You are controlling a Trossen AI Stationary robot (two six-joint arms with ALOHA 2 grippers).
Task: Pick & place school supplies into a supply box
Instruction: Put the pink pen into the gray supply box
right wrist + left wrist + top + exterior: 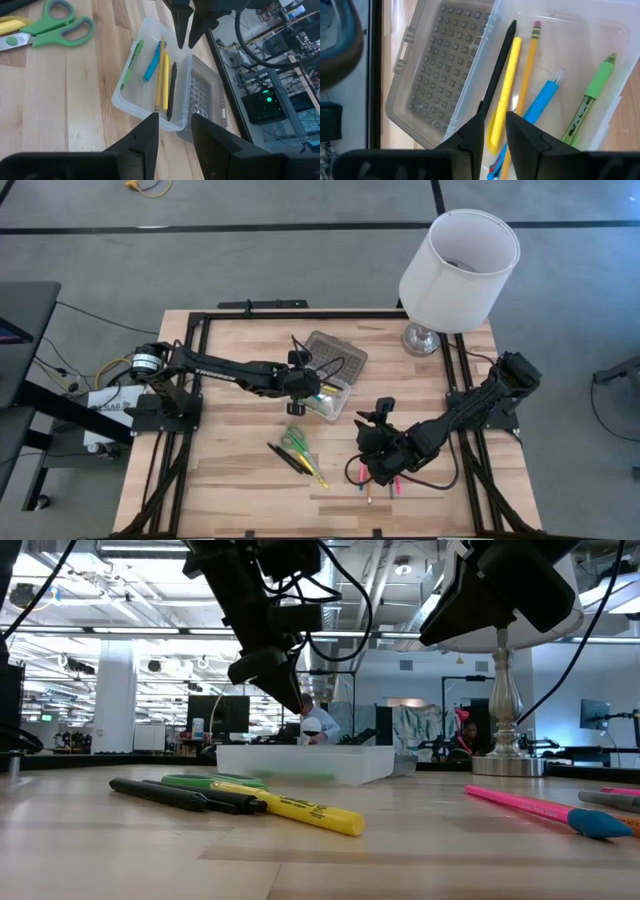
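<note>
Supply box (328, 380) open at table centre, lid laid flat beside it, left gripper (300, 387) just above.
Holds black pen (496, 80), yellow marker (504, 95), pencil (527, 65), blue pen (540, 102), green marker (590, 100). Left fingers (470, 137) slightly apart, clamping nothing. Right gripper (378, 465) partly open, empty, near pink pens (362, 473). Scissors (294, 439) outside on table.

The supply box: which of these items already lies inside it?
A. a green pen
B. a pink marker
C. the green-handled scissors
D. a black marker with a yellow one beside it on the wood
A. The right wrist view shows a green pen lying inside the supply box, while the scissors lie outside it on the table.
</note>
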